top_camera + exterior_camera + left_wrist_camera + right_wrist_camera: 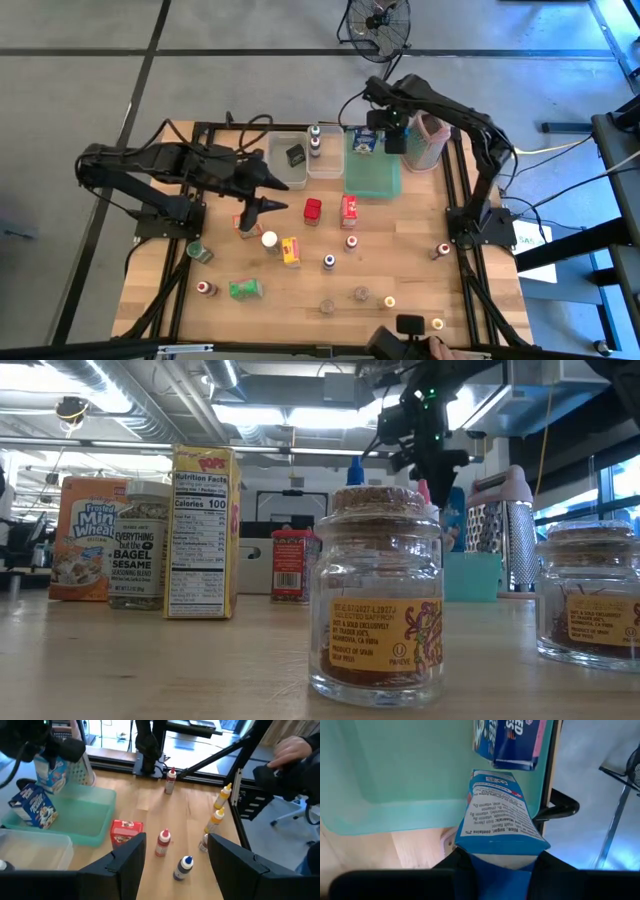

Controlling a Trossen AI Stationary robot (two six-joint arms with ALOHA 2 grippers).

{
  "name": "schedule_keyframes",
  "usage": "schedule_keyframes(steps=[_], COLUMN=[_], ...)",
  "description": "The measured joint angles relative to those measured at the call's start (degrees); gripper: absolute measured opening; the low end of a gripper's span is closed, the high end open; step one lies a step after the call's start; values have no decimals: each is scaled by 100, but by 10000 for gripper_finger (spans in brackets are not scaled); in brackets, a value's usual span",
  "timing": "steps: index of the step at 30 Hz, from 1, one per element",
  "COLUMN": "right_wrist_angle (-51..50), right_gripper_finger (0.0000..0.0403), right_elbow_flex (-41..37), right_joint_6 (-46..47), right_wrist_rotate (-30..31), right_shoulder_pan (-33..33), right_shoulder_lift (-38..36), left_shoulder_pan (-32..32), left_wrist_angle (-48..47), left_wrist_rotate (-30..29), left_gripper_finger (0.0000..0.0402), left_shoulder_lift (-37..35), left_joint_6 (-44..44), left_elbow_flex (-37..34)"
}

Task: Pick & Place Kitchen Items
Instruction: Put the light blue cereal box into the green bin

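Evidently mid-delivery — the right gripper clamps a blue box above the green tray; the left gripper waits, jaws wide, empty.

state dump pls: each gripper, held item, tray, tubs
Right gripper: shut on a blue food box, held above the far end of the flat green tray.
Second blue box: lying in the green tray.
Left gripper: open, nothing between the fingers, over the table's left middle.
Clear plastic tub with a dark item: open-topped.
Clear plastic tub holding two small bottles: open-topped.
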Motion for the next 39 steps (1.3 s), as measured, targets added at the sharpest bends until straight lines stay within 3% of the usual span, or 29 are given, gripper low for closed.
schedule_keyframes(steps=[13, 22, 39], right_wrist_angle=[467, 517, 1385], right_gripper_finger=[75, 75, 75], right_elbow_flex=[-2, -16, -697], right_joint_6=[-195, -322, -452], right_wrist_rotate=[-37, -321, -303], right_shoulder_pan=[0, -51, -178], right_shoulder_lift=[72, 73, 69], left_shoulder_pan=[0, -9, -427], left_wrist_angle=[1, 2, 0], left_wrist_rotate=[433, 431, 380], left_gripper_finger=[208, 208, 208], left_shoulder_lift=[-142, -392, -500], left_joint_6=[-56, -140, -34], left_elbow_flex=[0, 0, 0])
